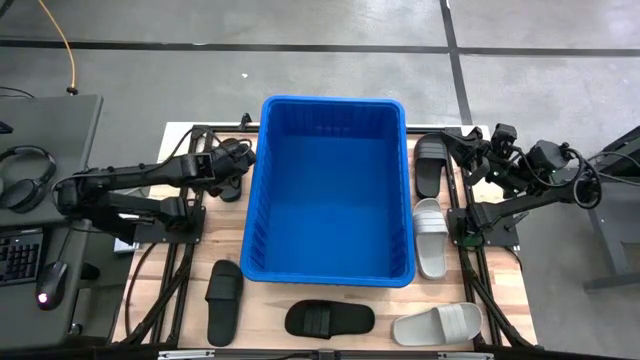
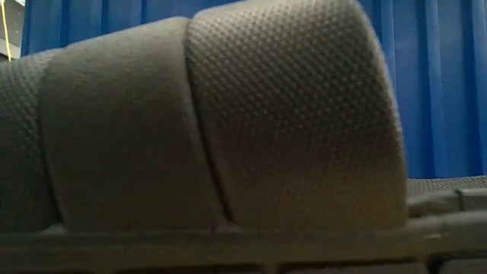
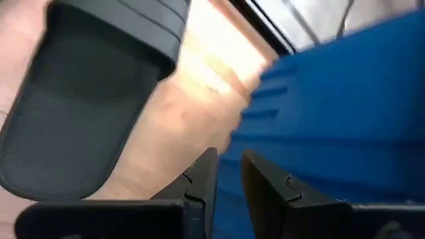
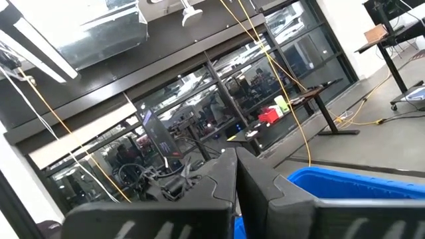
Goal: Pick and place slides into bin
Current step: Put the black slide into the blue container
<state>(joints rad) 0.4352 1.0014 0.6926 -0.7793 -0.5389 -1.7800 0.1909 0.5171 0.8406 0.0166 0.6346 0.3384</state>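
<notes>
In the overhead view the blue bin [image 1: 328, 190] stands in the middle of the wooden bench [image 1: 190, 270], and nothing lies inside it. Six slides lie around it on the bench. A black slide [image 1: 432, 163] lies at the upper right, just beside the bin's right wall, with a light grey slide [image 1: 430, 237] right below it along the same wall. Across the lower part of the frame sit a black slide [image 1: 223, 300] at the lower left, another black slide [image 1: 329, 320] lying crosswise below the bin's front edge, and a second light grey slide [image 1: 437, 324] at the lower right. One more black slide [image 1: 232, 172] lies at the bin's upper left corner, partly under the left arm. The left gripper [image 1: 243, 160] sits over that slide, close to the bin's left wall; in its wrist view the left gripper [image 3: 229, 174] has its fingers drawn close with only a narrow gap, pinching nothing, with the black slide [image 3: 86, 99] at the left of that frame and the bin wall [image 3: 345, 106] at the right. The right gripper [image 1: 460, 140] hangs at the upper right near the black slide, and its wrist view shows the right gripper [image 4: 237, 174] pressed together and empty. The table-level view is filled by a textured grey strap [image 2: 213, 122] with the blue bin wall [image 2: 434, 84] behind.
</notes>
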